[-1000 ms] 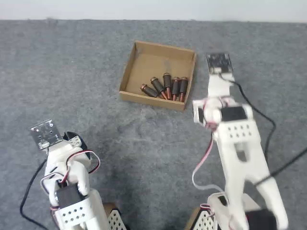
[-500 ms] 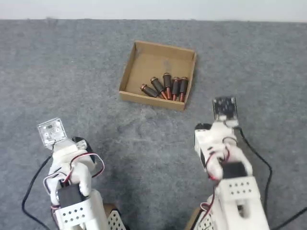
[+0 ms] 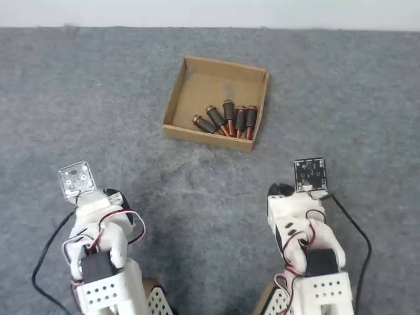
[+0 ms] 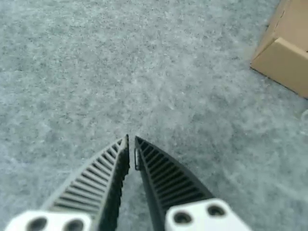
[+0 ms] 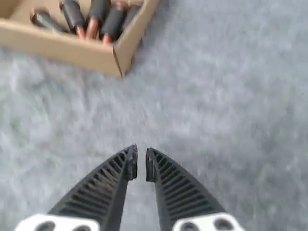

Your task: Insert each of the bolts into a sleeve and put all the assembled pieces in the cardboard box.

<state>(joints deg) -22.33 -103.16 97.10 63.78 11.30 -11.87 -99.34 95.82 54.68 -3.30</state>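
Note:
The cardboard box stands at the middle back of the grey carpet. Several assembled pieces, dark sleeves with copper bolt ends, lie side by side along its near wall. The left arm is folded back at the near left, and the right arm at the near right. My left gripper is shut on nothing over bare carpet, with a box corner far off. Also shut and holding nothing, my right gripper hangs short of the box and its pieces.
Grey carpet covers the whole table, with an open stretch between the two arms and the box. Cables trail from both arm bases at the near edge.
The right arm has drawn back from beside the box's right side to the near right. The left arm has pulled back slightly as well.

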